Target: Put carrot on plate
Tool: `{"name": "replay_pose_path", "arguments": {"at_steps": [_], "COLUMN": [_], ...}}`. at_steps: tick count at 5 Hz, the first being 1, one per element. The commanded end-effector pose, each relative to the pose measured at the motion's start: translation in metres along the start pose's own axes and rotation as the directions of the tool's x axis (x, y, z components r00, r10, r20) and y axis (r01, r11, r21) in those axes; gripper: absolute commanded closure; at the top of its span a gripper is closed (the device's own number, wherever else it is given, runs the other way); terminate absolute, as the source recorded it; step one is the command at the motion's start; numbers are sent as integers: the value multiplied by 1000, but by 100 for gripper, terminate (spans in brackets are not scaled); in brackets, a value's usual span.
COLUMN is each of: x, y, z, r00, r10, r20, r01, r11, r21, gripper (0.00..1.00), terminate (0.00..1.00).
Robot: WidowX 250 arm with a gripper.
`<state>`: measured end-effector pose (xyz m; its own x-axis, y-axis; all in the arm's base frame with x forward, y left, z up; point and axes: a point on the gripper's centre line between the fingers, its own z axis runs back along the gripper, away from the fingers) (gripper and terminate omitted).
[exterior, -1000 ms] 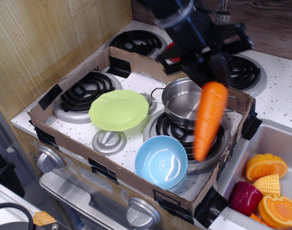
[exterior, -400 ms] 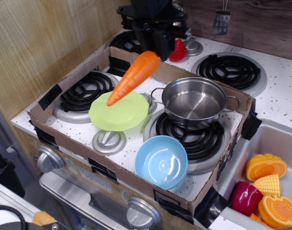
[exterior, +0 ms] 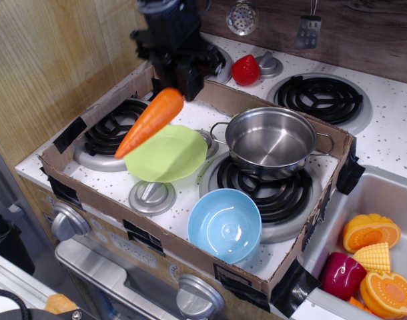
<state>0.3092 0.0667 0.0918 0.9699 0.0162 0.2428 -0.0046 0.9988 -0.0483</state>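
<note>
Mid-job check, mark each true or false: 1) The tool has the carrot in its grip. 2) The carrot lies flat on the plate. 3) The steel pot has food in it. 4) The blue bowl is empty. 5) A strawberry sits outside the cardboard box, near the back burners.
1) True: the tool grips the carrot by its upper end.
2) False: the carrot hangs tilted in the air, its tip over the left rim of the plate.
3) False: the pot is empty.
4) True: the bowl holds nothing.
5) True: the strawberry sits behind the box.
</note>
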Motion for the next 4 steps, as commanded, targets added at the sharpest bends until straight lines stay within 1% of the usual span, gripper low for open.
{"name": "replay_pose_path", "arguments": {"at_steps": [1, 2, 4], "x": [-5, 1, 12], "y": [15, 25, 29], "z": [-13, -22, -32], "r00": [1000, 999, 997], "r10": [-8, -34, -74], "r20": [19, -18, -9], "r01": [7, 34, 74], "r11": [1000, 999, 997], "r21": [21, 0, -6], "gripper": [100, 100, 100], "terminate": [0, 0, 0]}}
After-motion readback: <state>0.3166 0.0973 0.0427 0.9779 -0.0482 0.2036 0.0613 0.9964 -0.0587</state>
